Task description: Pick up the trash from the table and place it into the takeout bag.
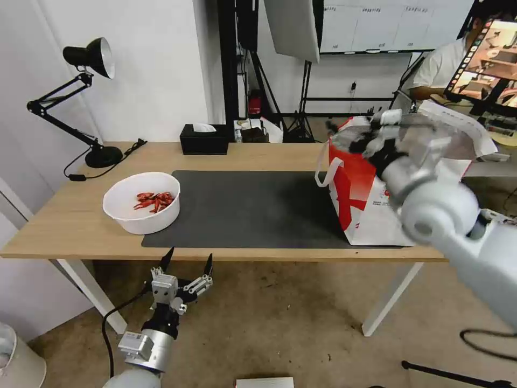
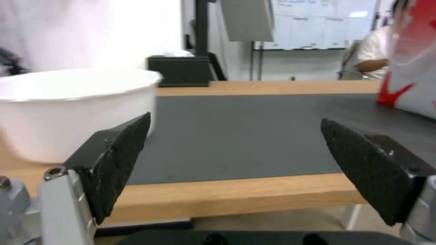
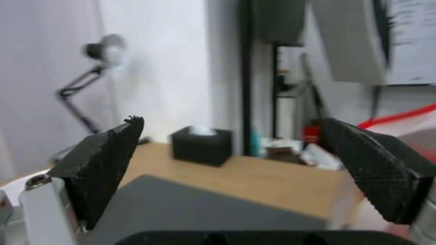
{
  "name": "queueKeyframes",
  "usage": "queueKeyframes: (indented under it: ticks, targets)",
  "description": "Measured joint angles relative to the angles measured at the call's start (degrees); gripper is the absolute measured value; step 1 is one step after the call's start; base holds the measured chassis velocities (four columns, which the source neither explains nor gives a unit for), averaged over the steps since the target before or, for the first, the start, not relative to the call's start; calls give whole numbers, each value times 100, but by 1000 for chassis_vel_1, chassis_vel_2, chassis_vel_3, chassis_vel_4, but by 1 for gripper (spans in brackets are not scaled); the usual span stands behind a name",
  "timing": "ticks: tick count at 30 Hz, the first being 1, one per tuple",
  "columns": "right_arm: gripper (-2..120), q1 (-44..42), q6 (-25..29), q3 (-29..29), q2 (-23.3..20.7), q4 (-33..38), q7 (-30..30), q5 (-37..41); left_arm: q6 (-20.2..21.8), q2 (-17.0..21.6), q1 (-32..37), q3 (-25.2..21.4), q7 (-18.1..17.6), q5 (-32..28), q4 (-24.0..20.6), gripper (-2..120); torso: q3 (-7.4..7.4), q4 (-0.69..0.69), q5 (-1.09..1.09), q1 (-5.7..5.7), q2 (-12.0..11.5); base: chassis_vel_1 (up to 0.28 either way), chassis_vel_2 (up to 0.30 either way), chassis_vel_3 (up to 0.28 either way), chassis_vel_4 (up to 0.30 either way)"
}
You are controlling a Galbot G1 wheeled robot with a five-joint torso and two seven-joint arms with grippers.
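We see the left gripper's (image 1: pixel 187 259) black fingers (image 2: pixel 119 160) spread wide, holding nothing, moving slowly above table height, out past the front edge of the tabletop (image 1: pixel 81 215), just in front of the white bowl of red shells (image 1: pixel 142 202). In the left wrist view the bowl (image 2: pixel 68 109) sits right behind the near finger, overlapping the edge of the dark grey mat (image 2: pixel 245 132).

The right gripper's (image 3: pixel 231 170) fingers (image 3: pixel 102 163) are also wide apart and empty. In the head view the right gripper (image 1: pixel 371 141) is blurred, up at the mouth of the takeout bag (image 1: pixel 361 199). The bag stands upright at the mat's (image 1: pixel 253 210) right end, white loop handle (image 1: pixel 324 167) hanging on its left side.

The bowl rests at the mat's left edge, well apart from the bag. A black tissue box (image 1: pixel 204 139) sits at the back edge, with a black desk lamp (image 1: pixel 81 102) at the back left corner.
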Motion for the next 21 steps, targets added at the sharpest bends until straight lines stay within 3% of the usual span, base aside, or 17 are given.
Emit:
queueKeyframes:
  ticks: [5, 8, 12, 21]
  targets:
    - [100, -1287, 470, 433, 225, 186, -377, -809, -44, -139, 114, -86, -3, 96, -58, 100, -1, -1, 0, -1, 0, 0, 0, 0, 0]
    - [100, -2918, 802, 1145, 531, 235, -642, -1627, -47, -188, 135, -62, -1, 189, -33, 100, -1, -6, 1, -1, 0, 0, 0, 0, 0]
    - [100, -3896, 1092, 1517, 861, 156, -719, -2142, -48, -203, 165, -54, 0, 244, 22, 100, -1, -5, 0, -2, 0, 0, 0, 0, 0]
    - [100, -4499, 1243, 1620, 1372, -97, -613, -2661, 118, -222, 243, -50, -5, 256, 36, 100, -1, -3, 0, -1, 0, 0, 0, 0, 0]
